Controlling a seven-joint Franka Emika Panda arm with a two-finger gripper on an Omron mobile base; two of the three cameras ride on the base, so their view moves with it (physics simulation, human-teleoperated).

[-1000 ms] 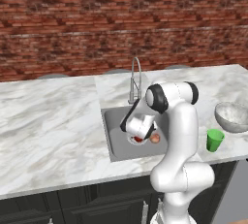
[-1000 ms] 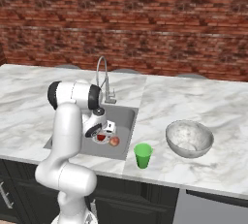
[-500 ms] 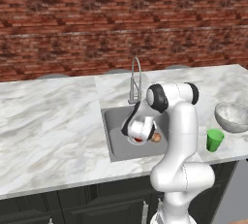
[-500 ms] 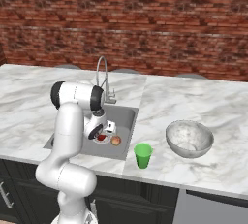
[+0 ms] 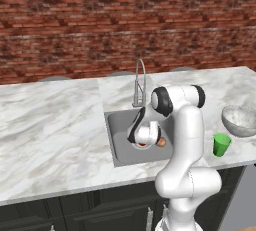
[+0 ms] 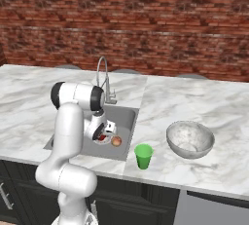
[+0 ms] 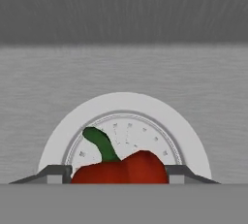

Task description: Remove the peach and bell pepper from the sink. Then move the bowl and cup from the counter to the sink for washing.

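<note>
Fingers point(image 7: 53, 172) sit one on each side of the pepper point(image 7: 121, 169), tips beside its flanks in the hand view; jaws still wide open, not yet pinching the fruit. Green stem curls up and left from its top. Pepper lies over the round drain point(image 7: 126, 126) on the sink point(image 7: 121, 68) floor, grey steel all round.

Left base view: gripper point(image 5: 144, 145) is down inside the sink point(image 5: 116, 140), hand pointing at the basin floor, a sliver of red just showing under it. Peach point(image 5: 161, 142) lies just beside the hand, on its right, on the basin floor. Faucet point(image 5: 140, 82) stands behind the basin.

Right base view: gripper point(image 6: 101, 139) low in the sink point(image 6: 127, 117), red of the pepper point(image 6: 102, 138) visible at the fingertips. Peach point(image 6: 116, 141) just right of it, apart from the pepper; cannot tell whether it touches the hand.

Cup point(image 6: 143, 156) stands upright on the counter point(image 6: 194, 107), near the front edge, just right of the basin. Bowl point(image 6: 190, 140) sits upright further right, near the cup but not touching. Both are also seen at the right edge of the left base view: cup point(image 5: 221, 144), bowl point(image 5: 241, 120)
</note>
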